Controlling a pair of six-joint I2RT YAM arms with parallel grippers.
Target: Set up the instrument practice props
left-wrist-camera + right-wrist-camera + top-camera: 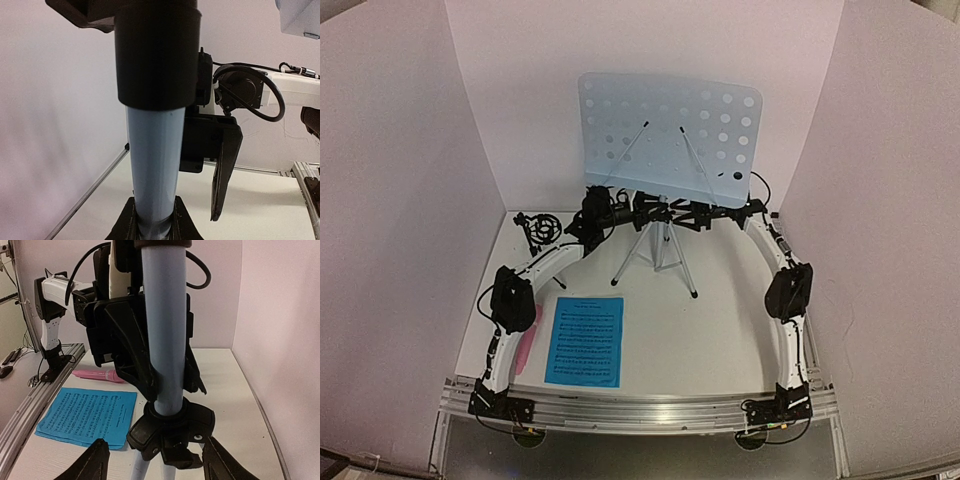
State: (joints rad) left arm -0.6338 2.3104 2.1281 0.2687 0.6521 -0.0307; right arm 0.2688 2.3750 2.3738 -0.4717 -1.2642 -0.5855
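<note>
Plainly, from the left wrist, the left gripper (154,227) has its fingers pinched narrow on the pale-blue post of the music stand (152,160), below the post's black collar (157,55).

From the right wrist, the right gripper (159,462) holds its fingers wide, one on either side of the stand's tripod hub (172,432), gripping nothing. The sheet-music pages (87,415) lie flat near the stand's foot, with the pink microphone (97,374) just beyond them.

From above, the stand is upright and both arms meet at its post. The black mic stand (542,228) sits just to its left.

The stand looks top-heavy. A sideways tug by the left arm, or the wide fingers knocking a leg, could tip it.

No true container shows. The stand's desk (670,130) carries no pages, and the mic stand's ring appears empty.
</note>
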